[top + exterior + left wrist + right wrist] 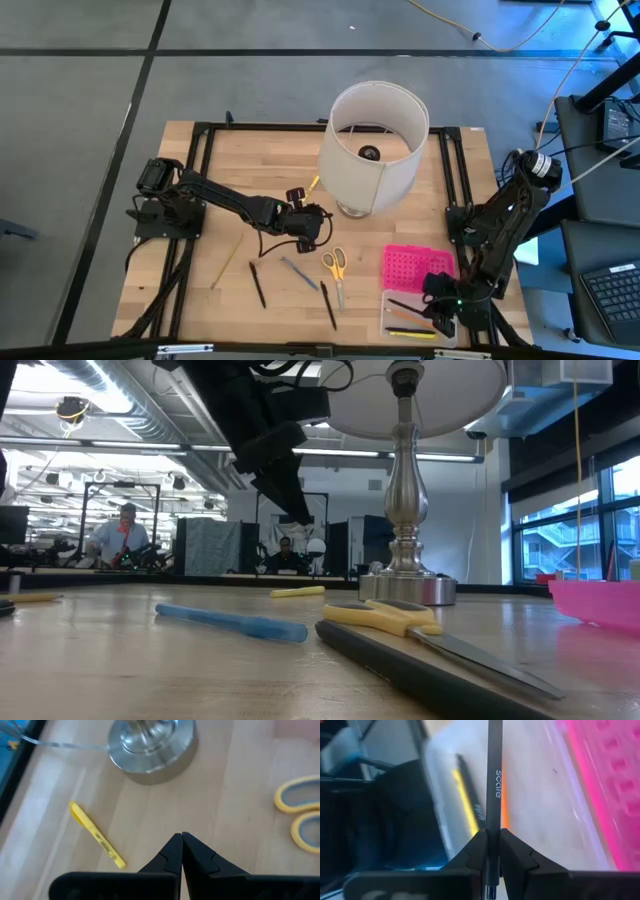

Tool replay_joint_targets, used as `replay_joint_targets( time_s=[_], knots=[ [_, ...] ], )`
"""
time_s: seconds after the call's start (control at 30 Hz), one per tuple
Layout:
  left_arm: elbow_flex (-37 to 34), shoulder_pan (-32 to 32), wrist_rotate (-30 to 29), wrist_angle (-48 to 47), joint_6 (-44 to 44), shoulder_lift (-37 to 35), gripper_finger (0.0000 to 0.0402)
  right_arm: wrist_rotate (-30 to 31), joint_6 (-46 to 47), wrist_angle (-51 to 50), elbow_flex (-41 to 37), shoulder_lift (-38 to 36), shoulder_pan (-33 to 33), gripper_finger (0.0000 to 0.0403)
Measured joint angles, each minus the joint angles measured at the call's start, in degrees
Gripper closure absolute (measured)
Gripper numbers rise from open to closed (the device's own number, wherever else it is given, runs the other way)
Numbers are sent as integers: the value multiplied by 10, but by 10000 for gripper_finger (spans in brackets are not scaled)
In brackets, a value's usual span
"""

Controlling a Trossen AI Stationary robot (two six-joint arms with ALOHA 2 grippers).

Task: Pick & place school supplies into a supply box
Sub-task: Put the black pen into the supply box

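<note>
The supply box lies at the table's near right: a clear base (408, 322) with a pink dotted lid (417, 267) beside it. A yellow pencil (465, 802) and a black pen (470, 785) lie in the base. My right gripper (493, 832) hangs over the base (438, 316), shut on a black pen. My left gripper (181, 836) is shut and holds nothing, above the table's middle (312, 228). On the wood lie yellow-handled scissors (335, 266), a grey-blue pen (299, 273), two black pens (257, 284) (328, 305), a yellow pencil (227, 262) and a yellow marker (96, 835). My right gripper pinches the black pen's shaft (493, 815) between its two fingers. The pen runs along the fingers and sticks out well past their tips. The fingers slant down from the table's right side. The pen is lifted clear, above the clear base.
A lamp with a big white shade (372, 146) stands on a metal foot (150, 745) at the table's far middle, close to my left gripper. A black frame (200, 180) borders the table. Bare wood lies between the scissors and the pink lid.
</note>
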Motion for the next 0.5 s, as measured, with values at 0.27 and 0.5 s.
replay_joint_targets(
  time_s=[0.27, 0.5],
  knots=[
    [0, 20, 12, 38, -1, 0, 397, -16, 61, -6, 0, 69, 10, 360],
    [0, 49, 24, 48, -15, 0, 397, -19, 61, 1, 0, 98, 9, 360]
  ],
)
